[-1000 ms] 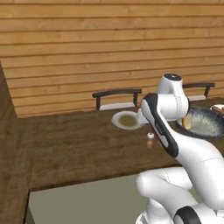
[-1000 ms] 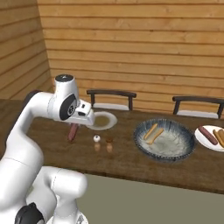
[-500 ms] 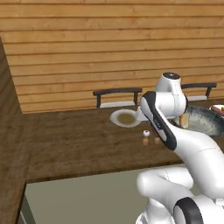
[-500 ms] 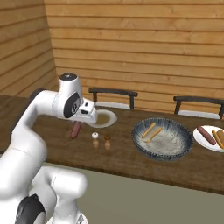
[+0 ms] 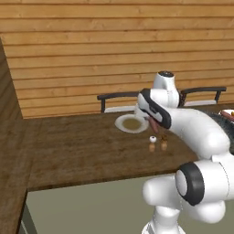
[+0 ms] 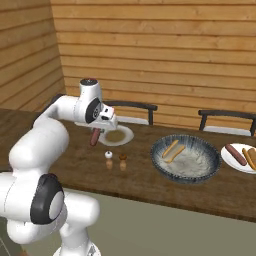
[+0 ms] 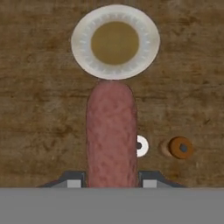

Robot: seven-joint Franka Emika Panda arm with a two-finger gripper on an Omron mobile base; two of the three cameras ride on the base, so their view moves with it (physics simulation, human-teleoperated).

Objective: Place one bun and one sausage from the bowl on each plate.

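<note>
The claw (image 6: 95,134) is clenched on a sausage (image 7: 111,133), gripping one end so its length hangs free beneath. Just ahead of its tip lies the bare plate (image 7: 83,52); white and brown shakers (image 7: 180,148) stand on the tabletop (image 7: 39,131) off to one side. It looks light, soft and probably slick, so an end grip may let it swing; mid-length would steady it.

You are looking at a kitchen walled in horizontal wooden planks (image 6: 165,55), pale and evenly lit. A dark wooden table (image 5: 77,146) stretches beneath the pincer. Beyond it, two dark-backed chairs (image 6: 131,106) stand against the wall. The table's front panel is plain grey-green.
</note>
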